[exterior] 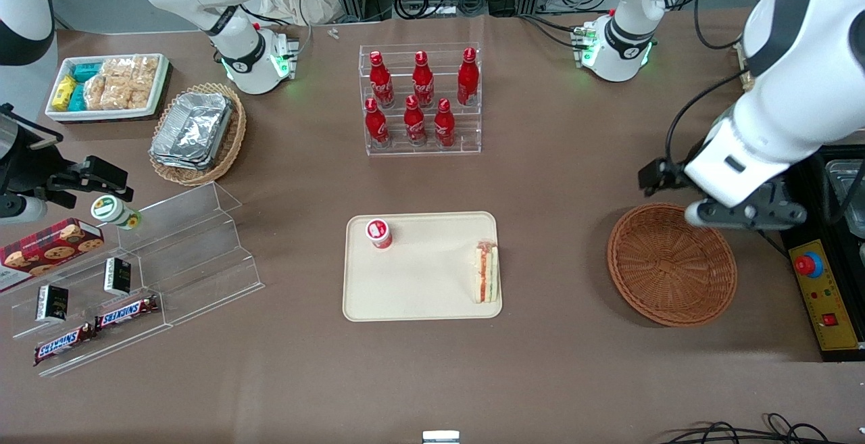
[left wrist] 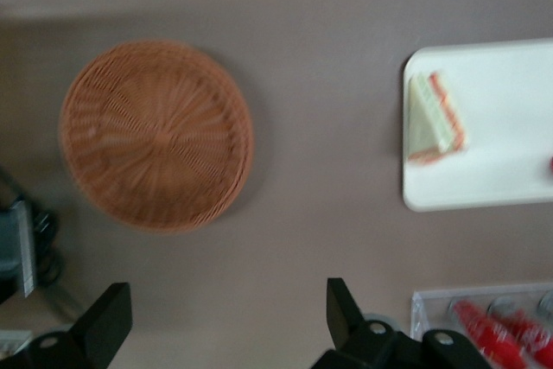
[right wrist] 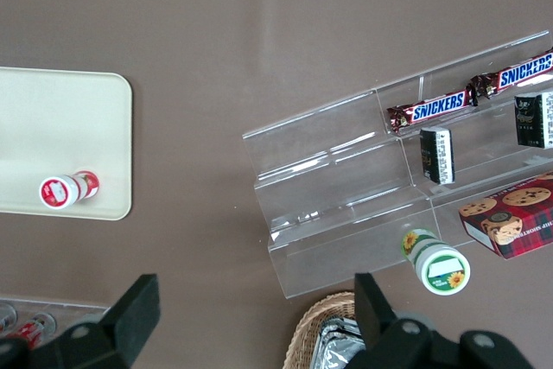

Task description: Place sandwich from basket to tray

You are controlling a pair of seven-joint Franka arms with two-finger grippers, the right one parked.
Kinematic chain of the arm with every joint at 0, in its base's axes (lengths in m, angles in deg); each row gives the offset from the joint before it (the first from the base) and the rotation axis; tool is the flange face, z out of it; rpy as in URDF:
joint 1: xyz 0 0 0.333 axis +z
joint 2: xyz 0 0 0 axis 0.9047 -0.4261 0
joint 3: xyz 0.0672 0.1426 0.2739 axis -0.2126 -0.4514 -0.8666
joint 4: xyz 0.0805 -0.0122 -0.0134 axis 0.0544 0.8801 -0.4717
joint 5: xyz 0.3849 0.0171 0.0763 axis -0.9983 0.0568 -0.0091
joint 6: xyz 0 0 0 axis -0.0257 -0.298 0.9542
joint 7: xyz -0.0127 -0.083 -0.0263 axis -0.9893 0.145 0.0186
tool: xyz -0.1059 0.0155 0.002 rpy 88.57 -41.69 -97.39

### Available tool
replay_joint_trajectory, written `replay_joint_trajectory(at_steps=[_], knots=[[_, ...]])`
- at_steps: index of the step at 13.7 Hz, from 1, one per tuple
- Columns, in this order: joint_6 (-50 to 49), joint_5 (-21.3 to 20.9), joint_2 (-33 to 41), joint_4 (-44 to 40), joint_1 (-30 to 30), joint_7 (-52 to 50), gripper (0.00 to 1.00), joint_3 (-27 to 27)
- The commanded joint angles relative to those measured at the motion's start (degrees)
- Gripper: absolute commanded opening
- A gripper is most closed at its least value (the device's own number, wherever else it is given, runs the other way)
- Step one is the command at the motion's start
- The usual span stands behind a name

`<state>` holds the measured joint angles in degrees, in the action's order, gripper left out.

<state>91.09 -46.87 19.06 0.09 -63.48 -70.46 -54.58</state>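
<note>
The sandwich (exterior: 486, 272) (left wrist: 435, 118), a wrapped wedge with orange and green layers, lies on the cream tray (exterior: 419, 288) (left wrist: 492, 183), at the tray's edge nearest the basket. The reddish-brown wicker basket (exterior: 672, 263) (left wrist: 155, 134) holds nothing and sits toward the working arm's end of the table. My gripper (left wrist: 229, 317) hangs high above the bare table beside the basket's rim, on the side farther from the front camera. It is open wide, with nothing between its fingers. In the front view the arm covers its fingertips.
A small red-and-white bottle (exterior: 379, 233) stands on the tray. A clear rack of red cola bottles (exterior: 420, 99) (left wrist: 497, 330) stands farther from the front camera than the tray. A yellow emergency-stop box (exterior: 821, 295) lies beside the basket. Stepped acrylic snack shelves (exterior: 145, 275) stand toward the parked arm's end.
</note>
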Motion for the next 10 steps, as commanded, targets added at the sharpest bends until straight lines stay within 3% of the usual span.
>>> replay_joint_trajectory(at_steps=[1,2,5,10], knots=[[-3.67,1.26,6.9,4.52,-0.42,4.09,1.0,-4.27],[-3.24,1.44,8.48,5.75,-0.77,4.27,1.0,-5.58],[-3.41,1.35,11.92,8.65,-9.28,4.09,1.0,-15.33],[-2.97,2.66,10.17,6.91,-9.12,4.18,1.0,-15.44]])
